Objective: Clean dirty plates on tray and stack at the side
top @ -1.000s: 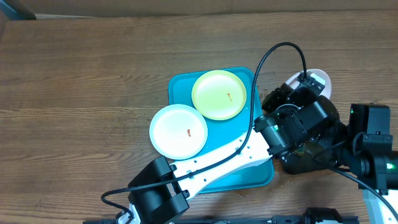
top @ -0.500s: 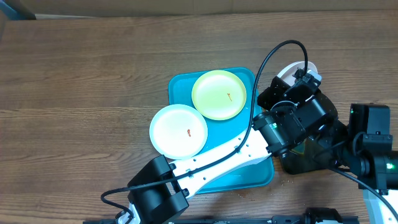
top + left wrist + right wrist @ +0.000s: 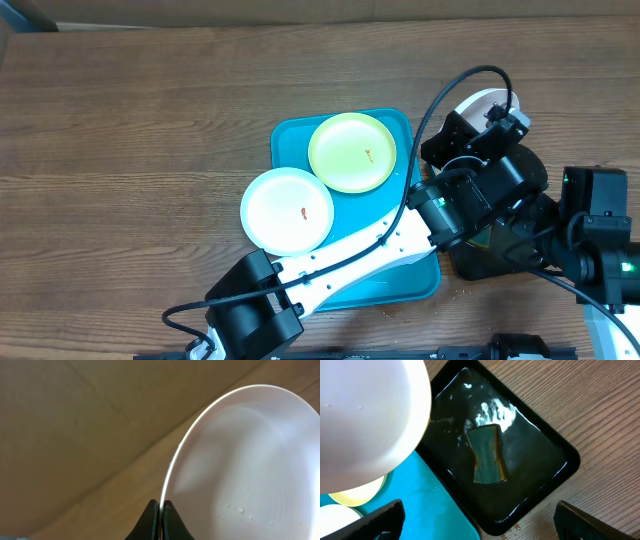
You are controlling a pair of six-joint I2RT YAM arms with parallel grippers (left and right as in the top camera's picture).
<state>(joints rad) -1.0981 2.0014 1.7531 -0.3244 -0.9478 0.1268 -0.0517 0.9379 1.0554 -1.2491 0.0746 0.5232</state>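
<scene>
So, your L claw [image 3: 161,508] was clamped on the rim of a white plate [image 3: 250,460], lifted off the blue tray [image 3: 288,145], just right of it, by the black tray [image 3: 545,475]. R claw [image 3: 477,520] was spread wide above that black tray, w/ a sponge [image 3: 487,455] lying in liquid there. Yellow-green plate [image 3: 352,152] sat on the blue tray. Second white plate [image 3: 287,210] overhung its left edge over the desk [image 3: 130,150].

The white-linked, black-jointed left arm [image 3: 340,255] reaches diagonally from the robot's own edge of the desk toward the far right corner. Its left gripper [image 3: 161,509] pinches the rim of a round white plate [image 3: 250,470], fingers pressed together. The black right arm [image 3: 598,240] stands at the right edge, its right gripper [image 3: 480,522] spread wide.
</scene>
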